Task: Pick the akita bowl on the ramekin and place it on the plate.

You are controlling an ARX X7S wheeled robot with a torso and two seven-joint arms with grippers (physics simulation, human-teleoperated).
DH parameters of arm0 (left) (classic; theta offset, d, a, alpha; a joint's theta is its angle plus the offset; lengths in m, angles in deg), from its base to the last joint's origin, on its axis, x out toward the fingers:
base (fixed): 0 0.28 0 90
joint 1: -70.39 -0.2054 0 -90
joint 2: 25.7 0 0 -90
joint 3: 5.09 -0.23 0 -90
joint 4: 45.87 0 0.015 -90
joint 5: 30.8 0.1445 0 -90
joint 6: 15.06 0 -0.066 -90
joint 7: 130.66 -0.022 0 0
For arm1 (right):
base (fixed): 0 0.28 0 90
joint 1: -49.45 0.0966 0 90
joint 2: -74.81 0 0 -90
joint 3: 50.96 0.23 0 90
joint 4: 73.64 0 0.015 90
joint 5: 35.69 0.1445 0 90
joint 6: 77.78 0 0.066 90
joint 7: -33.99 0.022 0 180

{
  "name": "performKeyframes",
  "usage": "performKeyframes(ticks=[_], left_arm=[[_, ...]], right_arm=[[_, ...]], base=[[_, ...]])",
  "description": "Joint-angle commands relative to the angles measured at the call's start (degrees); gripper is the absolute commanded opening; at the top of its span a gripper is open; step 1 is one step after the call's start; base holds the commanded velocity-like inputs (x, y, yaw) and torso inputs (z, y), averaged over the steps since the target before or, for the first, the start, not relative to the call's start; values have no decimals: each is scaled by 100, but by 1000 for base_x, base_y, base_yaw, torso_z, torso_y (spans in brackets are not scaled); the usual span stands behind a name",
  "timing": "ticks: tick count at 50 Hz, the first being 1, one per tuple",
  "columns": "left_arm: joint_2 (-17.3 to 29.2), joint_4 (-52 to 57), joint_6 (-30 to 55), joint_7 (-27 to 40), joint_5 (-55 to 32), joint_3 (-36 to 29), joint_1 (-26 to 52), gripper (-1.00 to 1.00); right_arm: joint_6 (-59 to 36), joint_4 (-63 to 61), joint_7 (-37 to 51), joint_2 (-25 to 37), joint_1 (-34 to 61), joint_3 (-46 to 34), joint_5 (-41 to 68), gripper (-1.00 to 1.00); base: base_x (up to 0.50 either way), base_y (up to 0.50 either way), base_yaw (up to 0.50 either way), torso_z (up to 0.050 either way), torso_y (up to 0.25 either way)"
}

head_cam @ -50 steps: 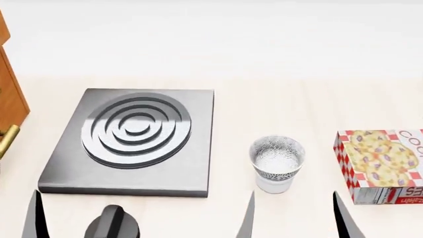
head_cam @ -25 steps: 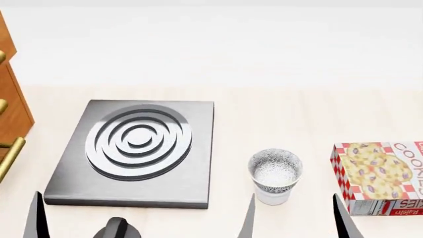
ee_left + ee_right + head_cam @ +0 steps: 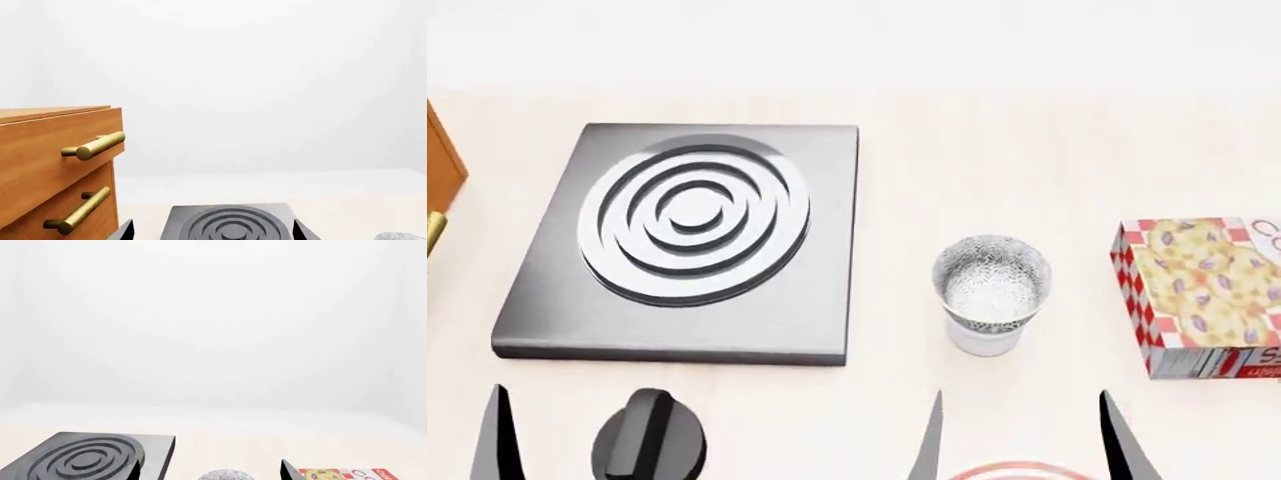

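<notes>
A: Where's the bowl (image 3: pixel 990 279)?
B: Stacked in the ramekin (image 3: pixel 985 338), upright, on the counter (image 3: pixel 988 150). It sits right of the burner slab (image 3: pixel 687 243) and left of the cookie box (image 3: pixel 1208 298), apart from both. Only the ramekin's white lower wall shows under the bowl.
A: Plate?
B: Just its red-ringed rim (image 3: pixel 1014 470) at the near edge of the head view, in front of the ramekin. Most of it is cut off.
A: Right tool (image 3: pixel 1021 440)?
B: Released. Two dark finger tips stand spread at the bottom of the head view, plate rim between them, nothing gripped. It's near the bowl but not touching.
A: Left tool (image 3: pixel 491 440)?
B: Cannot tell from the head view, only one tip shows there. The left wrist view shows both tips apart with the slab between them, so released, empty.
A: Anything else?
B: Black knob (image 3: pixel 650 440) in front of the slab. Wood drawers (image 3: pixel 57 165) with brass handles (image 3: pixel 93 145) at far left.
</notes>
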Motion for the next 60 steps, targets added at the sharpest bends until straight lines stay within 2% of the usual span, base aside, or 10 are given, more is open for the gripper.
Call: performKeyframes(ticks=[1,12,17,18,20,26,30,39,53,60], left_arm=[[32,11,-12,55,-55,-3,-4,100],[56,-22,-27,99,-105,-22,11,100],[6,-5,122,256,-32,-12,81,100],[22,-95,112,231,-30,-72,63,100],[23,-90,120,240,-69,-48,81,100],[86,-86,348,359,253,-223,144,100],[69,-74,211,303,-30,-114,113,100],[109,-114,159,362,18,-155,95,100],[186,-148,180,452,-12,-200,112,100],[215,-203,172,492,-59,-203,133,100]], right_arm=[[11,3,46,45,5,-22,41,100],[21,24,97,77,13,-48,62,100],[22,28,123,90,15,-63,64,100],[-837,-831,-196,726,860,-2,19,100],[-2167,-1386,-167,683,1055,28,86,100],[-2119,-1371,-123,694,1021,48,120,100],[-2089,-1350,-101,708,1010,34,127,100],[-2303,-1393,-101,773,1216,53,198,100],[-3093,-866,-434,971,2507,1,426,100],[-3746,-482,-852,1323,3449,-371,495,100]], base=[[0,0,0,-12,-250],[0,0,0,-12,-250],[0,0,0,0,0],[0,0,0,0,0],[0,0,0,0,0],[0,0,0,0,0],[0,0,0,0,0],[0,0,0,0,0],[0,0,0,0,0],[0,0,0,0,0]])
